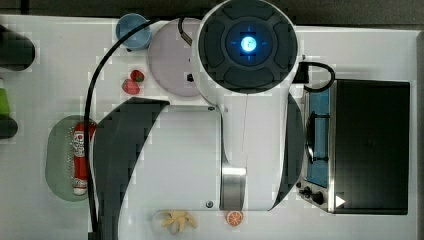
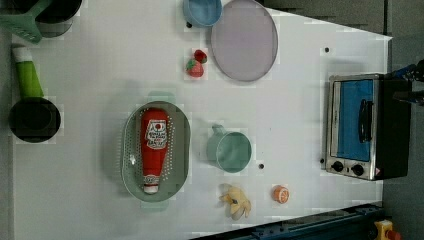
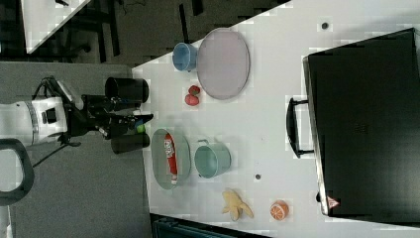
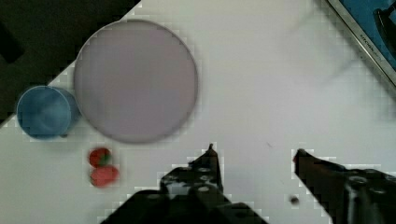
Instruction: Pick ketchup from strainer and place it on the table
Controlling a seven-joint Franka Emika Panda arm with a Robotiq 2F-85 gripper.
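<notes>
The ketchup (image 2: 154, 146), a red bottle with a white cap, lies lengthwise in the pale green strainer (image 2: 181, 150) on the white table (image 2: 100, 75). The top view has the ketchup (image 1: 80, 159) and the strainer (image 1: 57, 160) at its left, beside my dark arm link. In the right view the ketchup (image 3: 170, 156) rests in the strainer (image 3: 157, 161), and my gripper (image 3: 144, 124) hangs up and to the left of them, well apart. In the wrist view my gripper (image 4: 254, 154) stands open over bare table (image 4: 261, 84), with nothing between its fingers.
A purple plate (image 2: 244, 40), a blue cup (image 2: 202, 11) and two strawberries (image 2: 196, 63) lie at the far side. A teal cup (image 2: 230, 151) stands right beside the strainer. A toaster oven (image 2: 362, 125), banana (image 2: 236, 200), orange slice (image 2: 280, 194) and black pots (image 2: 34, 119) ring the table.
</notes>
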